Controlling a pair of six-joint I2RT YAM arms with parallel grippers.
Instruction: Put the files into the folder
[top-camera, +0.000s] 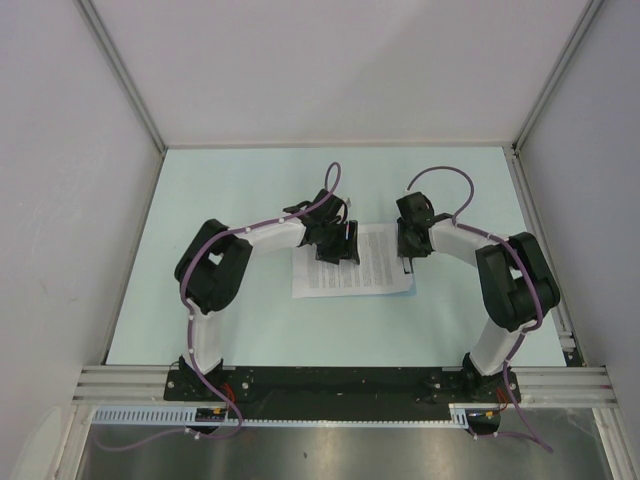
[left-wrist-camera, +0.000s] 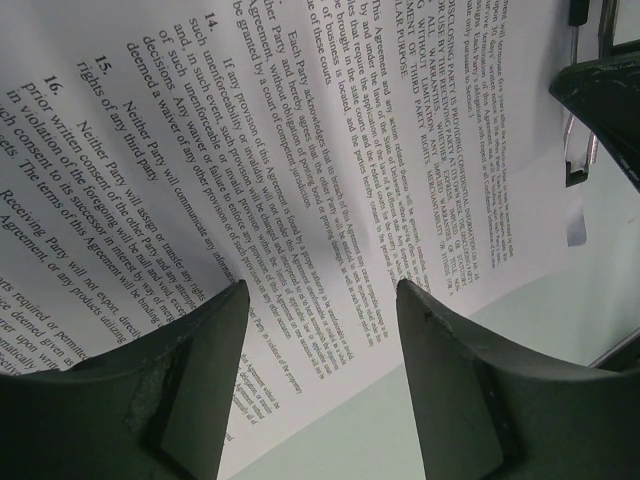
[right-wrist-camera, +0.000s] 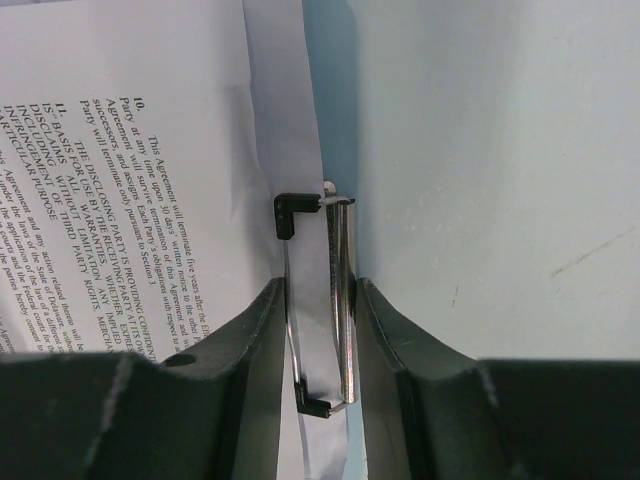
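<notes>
The files (top-camera: 355, 270), white sheets of small black print, lie flat at mid-table; they also show in the left wrist view (left-wrist-camera: 300, 120) and the right wrist view (right-wrist-camera: 130, 120). A pale strip of the folder (right-wrist-camera: 282, 110) shows along the sheets' right edge; the rest is under the paper. A metal spring clip (right-wrist-camera: 342, 290) with black tips sits on that edge. My right gripper (right-wrist-camera: 318, 300) is shut on this clip, one finger on each side of it. My left gripper (left-wrist-camera: 320, 300) is open just above the sheets, holding nothing.
The pale mint tabletop (top-camera: 250, 190) is boxed in by white walls at the back and both sides. A metal rail (top-camera: 350, 380) runs along the near edge by the arm bases. In the left wrist view the clip (left-wrist-camera: 578, 150) and the right gripper's fingers (left-wrist-camera: 600, 95) show.
</notes>
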